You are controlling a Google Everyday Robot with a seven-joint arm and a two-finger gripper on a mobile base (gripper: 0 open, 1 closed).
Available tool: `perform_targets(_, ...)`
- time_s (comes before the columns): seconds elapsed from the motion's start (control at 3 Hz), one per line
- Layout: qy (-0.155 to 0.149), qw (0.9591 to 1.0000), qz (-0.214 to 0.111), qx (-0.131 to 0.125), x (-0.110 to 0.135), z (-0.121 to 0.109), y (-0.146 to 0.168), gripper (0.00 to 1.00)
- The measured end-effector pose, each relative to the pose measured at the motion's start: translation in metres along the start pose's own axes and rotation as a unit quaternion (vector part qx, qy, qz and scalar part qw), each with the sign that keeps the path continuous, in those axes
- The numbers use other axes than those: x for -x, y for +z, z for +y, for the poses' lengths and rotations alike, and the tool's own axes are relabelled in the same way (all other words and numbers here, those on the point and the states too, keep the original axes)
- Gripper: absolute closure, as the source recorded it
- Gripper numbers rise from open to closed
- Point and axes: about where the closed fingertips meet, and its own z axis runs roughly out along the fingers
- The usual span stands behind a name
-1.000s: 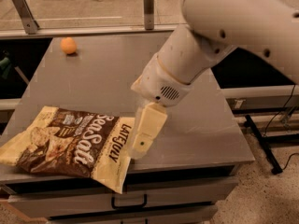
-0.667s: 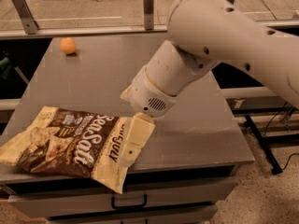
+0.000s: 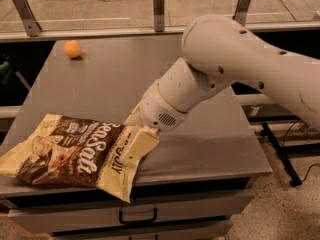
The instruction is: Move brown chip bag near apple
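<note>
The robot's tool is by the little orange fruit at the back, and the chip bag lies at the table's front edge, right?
No: the camera view shows the tool at the right end of the brown chip bag, away from the orange fruit. The bag does lie at the front edge of the table.

Lab, metal drawer bench (image 3: 215,141), pincer (image 3: 137,146) at bag (image 3: 70,151)

Dim warm light (table (image 3: 115,79) faintly glossy); gripper (image 3: 137,146) over brown chip bag (image 3: 65,151) shadows it.
</note>
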Motion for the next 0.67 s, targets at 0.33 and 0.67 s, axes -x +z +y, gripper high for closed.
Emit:
perform_targets(0.33,0.010,0.9998,-0.011,-0.016,-0.006,-0.008,-0.011,0.64)
perform_targets(0.67,0.014,0.9988,-0.020,-0.041,-0.013,-0.021,-0.038,0.87)
